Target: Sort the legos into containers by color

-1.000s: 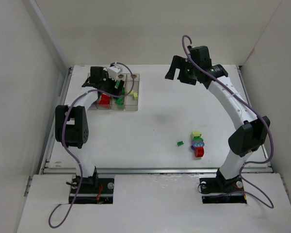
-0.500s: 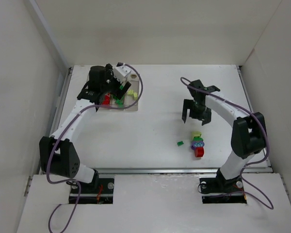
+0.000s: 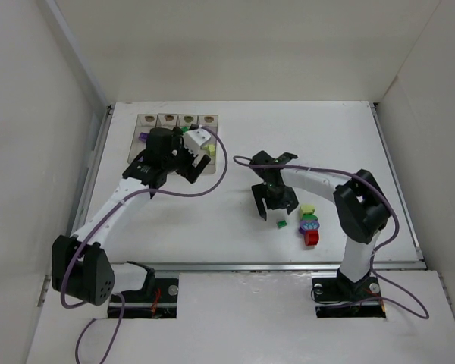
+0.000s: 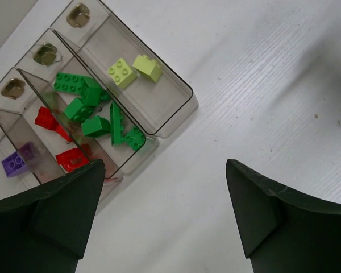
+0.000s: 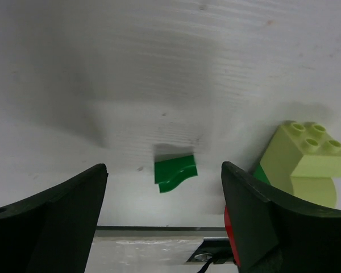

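The containers (image 4: pixel 159 114) are a row of clear bins at the upper left of the left wrist view. They hold two pale yellow bricks (image 4: pixel 135 69), several green bricks (image 4: pixel 96 111), red bricks (image 4: pixel 62 142) and a purple brick (image 4: pixel 16 162). My left gripper (image 4: pixel 165 216) is open and empty over bare table just in front of the bins (image 3: pixel 178 120). My right gripper (image 5: pixel 165 210) is open, and a small green brick (image 5: pixel 175 173) lies on the table between its fingers. In the top view the right gripper (image 3: pixel 273 206) hangs just behind this brick (image 3: pixel 282 224).
A small cluster lies right of the green brick: a pale yellow brick (image 3: pixel 309 209), a purple and green piece (image 3: pixel 310 224) and a red piece (image 3: pixel 312 239). The pale yellow brick (image 5: pixel 304 156) is close to my right finger. The table's front rail (image 3: pixel 243 265) is near.
My left gripper has pulled back from over the bins toward the near side. My right arm has swung from the far back down to the green brick.
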Controlling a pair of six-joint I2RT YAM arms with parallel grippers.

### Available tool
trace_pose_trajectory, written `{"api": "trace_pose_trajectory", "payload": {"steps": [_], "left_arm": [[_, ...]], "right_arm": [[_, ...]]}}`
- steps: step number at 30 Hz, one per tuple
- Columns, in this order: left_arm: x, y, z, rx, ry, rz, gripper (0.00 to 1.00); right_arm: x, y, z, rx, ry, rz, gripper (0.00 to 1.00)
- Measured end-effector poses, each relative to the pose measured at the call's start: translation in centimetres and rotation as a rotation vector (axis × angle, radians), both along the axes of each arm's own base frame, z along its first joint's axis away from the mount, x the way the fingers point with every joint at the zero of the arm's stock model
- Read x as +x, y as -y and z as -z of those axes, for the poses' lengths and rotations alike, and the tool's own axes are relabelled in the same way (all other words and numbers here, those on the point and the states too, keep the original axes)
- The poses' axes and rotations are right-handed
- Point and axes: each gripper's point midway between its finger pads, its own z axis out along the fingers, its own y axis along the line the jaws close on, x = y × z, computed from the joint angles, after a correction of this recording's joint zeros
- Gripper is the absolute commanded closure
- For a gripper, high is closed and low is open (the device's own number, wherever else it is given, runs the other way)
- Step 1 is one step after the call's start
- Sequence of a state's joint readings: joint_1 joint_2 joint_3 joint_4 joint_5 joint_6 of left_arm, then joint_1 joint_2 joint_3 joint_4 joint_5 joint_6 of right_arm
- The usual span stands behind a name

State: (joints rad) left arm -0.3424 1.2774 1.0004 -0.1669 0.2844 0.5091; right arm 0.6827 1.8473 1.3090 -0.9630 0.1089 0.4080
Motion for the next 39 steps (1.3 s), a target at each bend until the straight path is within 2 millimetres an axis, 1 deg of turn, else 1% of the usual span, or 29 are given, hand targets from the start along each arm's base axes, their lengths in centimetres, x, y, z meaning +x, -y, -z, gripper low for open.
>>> {"api": "trace_pose_trajectory", "payload": {"steps": [1, 2, 3, 6, 8, 12, 15, 17, 18, 19, 20, 21, 26, 29, 32, 33, 37, 39], "left_arm": [[-0.1, 0.0, -0.4, -0.007, 0.007, -0.002, 0.15], [-0.3, 0.0, -0.7, -0.013, 0.014, -0.002, 0.15], [-0.5, -0.1, -0.9, -0.018, 0.018, -0.002, 0.15], [-0.7, 0.0, -1.2, -0.031, 0.021, -0.002, 0.16], [-0.8, 0.1, -1.2, -0.035, 0.017, 0.001, 0.16], [-0.9, 0.2, -1.1, -0.041, 0.009, 0.007, 0.16], [-1.0, 0.3, -1.0, -0.043, 0.005, 0.009, 0.16], [-1.0, 0.3, -1.0, -0.043, 0.003, 0.009, 0.16], [-1.0, 0.3, -1.0, -0.043, 0.004, 0.01, 0.16], [-1.0, 0.3, -1.0, -0.043, 0.003, 0.01, 0.16], [-1.0, 0.3, -1.0, -0.043, 0.003, 0.01, 0.16], [-1.0, 0.3, -1.0, -0.043, 0.003, 0.01, 0.16], [-1.0, 0.3, -1.0, -0.042, 0.002, 0.01, 0.16], [-1.1, 0.2, -0.9, -0.041, -0.003, 0.01, 0.16], [-1.1, 0.2, -0.9, -0.04, -0.004, 0.01, 0.16], [-1.1, 0.2, -0.9, -0.04, -0.004, 0.01, 0.16], [-1.2, 0.2, -0.7, -0.038, -0.009, 0.01, 0.16], [-1.2, 0.2, -0.7, -0.037, -0.01, 0.011, 0.16]], "right_arm": [[-0.2, 0.5, 0.3, -0.008, -0.009, 0.028, 0.11], [-0.2, 0.9, 0.3, -0.012, -0.013, 0.05, 0.05], [-0.2, 1.2, 0.2, -0.009, -0.009, 0.07, 0.03], [-0.1, 0.9, -0.5, 0.019, 0.007, 0.09, 0.02], [-0.3, 0.5, -0.5, 0.039, 0.002, 0.085, 0.02], [-2.0, 0.6, 0.9, 0.059, -0.058, 0.073, 0.11], [-3.3, 1.3, 2.1, 0.052, -0.101, 0.079, 0.13], [-3.9, 1.7, 2.4, 0.046, -0.119, 0.081, 0.19], [-3.9, 1.8, 2.4, 0.046, -0.122, 0.084, 0.23], [-3.8, 1.8, 2.4, 0.048, -0.121, 0.085, 0.29], [-3.8, 1.8, 2.4, 0.051, -0.118, 0.086, 0.29], [-3.7, 1.8, 2.5, 0.054, -0.118, 0.087, 0.31], [-3.5, 1.8, 2.6, 0.06, -0.112, 0.081, 0.32], [-3.4, 1.9, 2.6, 0.055, -0.107, 0.077, 0.35], [-3.3, 2.1, 2.6, 0.045, -0.1, 0.071, 0.43], [-3.2, 2.1, 2.6, 0.043, -0.097, 0.068, 0.53], [-2.8, 2.0, 2.5, 0.045, -0.083, 0.054, 0.75], [-2.5, 1.8, 2.5, 0.053, -0.073, 0.047, 0.8]]}}
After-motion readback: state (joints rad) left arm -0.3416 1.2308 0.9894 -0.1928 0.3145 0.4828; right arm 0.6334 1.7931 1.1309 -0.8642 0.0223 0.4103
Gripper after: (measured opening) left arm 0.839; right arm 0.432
